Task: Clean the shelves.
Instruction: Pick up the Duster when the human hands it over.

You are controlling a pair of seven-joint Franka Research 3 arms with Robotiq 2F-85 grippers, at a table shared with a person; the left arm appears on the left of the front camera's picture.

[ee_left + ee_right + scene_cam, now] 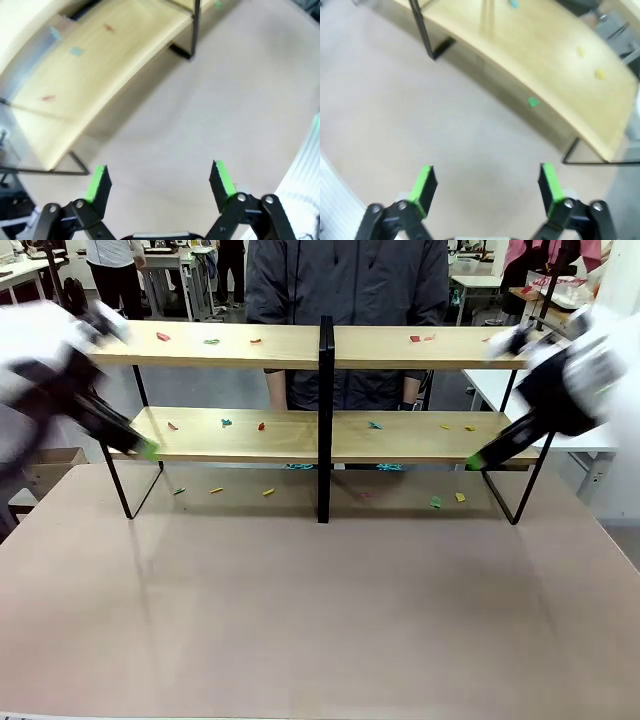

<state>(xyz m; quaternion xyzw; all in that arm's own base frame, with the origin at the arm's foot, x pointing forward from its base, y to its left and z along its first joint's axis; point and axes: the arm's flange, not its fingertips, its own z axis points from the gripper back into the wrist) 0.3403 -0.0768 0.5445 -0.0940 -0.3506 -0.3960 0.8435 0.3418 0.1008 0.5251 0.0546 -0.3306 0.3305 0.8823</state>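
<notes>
Nearest me, the matte beige table (300, 620) offers wide open room. My left gripper (160, 175) and right gripper (485, 180) hang over it with jaws spread, holding nothing, 1 near each end of the shelves (250, 435). Those 2 light-wood boards on a thin black frame stand toward the far edge. Both carry small coloured scraps (226, 423), and more lie underneath. A person (350, 280) stands behind.

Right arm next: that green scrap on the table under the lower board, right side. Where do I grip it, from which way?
The green scrap lies flat in the shadow by the front edge of the lower board, so straight down looks blocked. Probably bring the open right gripper in low from the robot's side, tilted, and pinch its opposite edges with the fingers.
</notes>
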